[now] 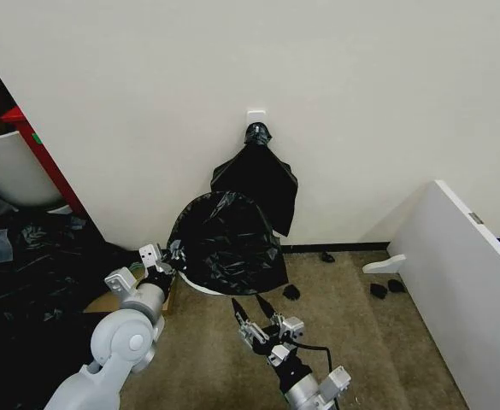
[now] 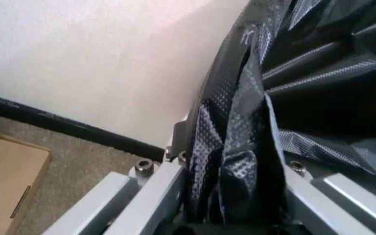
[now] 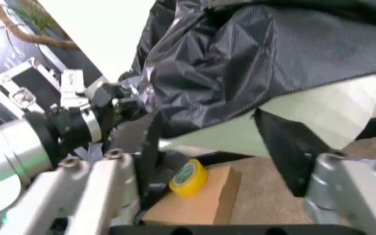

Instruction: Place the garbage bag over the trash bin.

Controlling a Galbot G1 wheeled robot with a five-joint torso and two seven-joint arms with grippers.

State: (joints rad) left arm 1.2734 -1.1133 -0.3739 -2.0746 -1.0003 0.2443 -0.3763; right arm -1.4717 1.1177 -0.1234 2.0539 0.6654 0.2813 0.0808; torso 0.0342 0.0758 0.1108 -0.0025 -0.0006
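Observation:
The glossy black garbage bag (image 1: 228, 243) is draped over the trash bin (image 1: 200, 289), whose cream-white wall shows only as a strip under the bag's lower edge. My left gripper (image 1: 168, 256) is at the bin's left side, shut on the bag's edge; the left wrist view shows the garbage bag (image 2: 240, 147) pinched inside the left gripper (image 2: 237, 164). My right gripper (image 1: 254, 312) hovers open just in front of the bin, holding nothing. In the right wrist view the right gripper (image 3: 207, 132) faces the garbage bag (image 3: 253, 54) and the trash bin (image 3: 318, 107).
A knotted bunch of black bags (image 1: 258, 171) hangs on the wall behind the bin. Black plastic sheeting (image 1: 27, 265) and a white tub with a red frame (image 1: 10, 166) are to the left. A yellow tape roll (image 3: 189, 177) lies on a cardboard box (image 3: 201, 203). A white panel (image 1: 463, 273) stands right.

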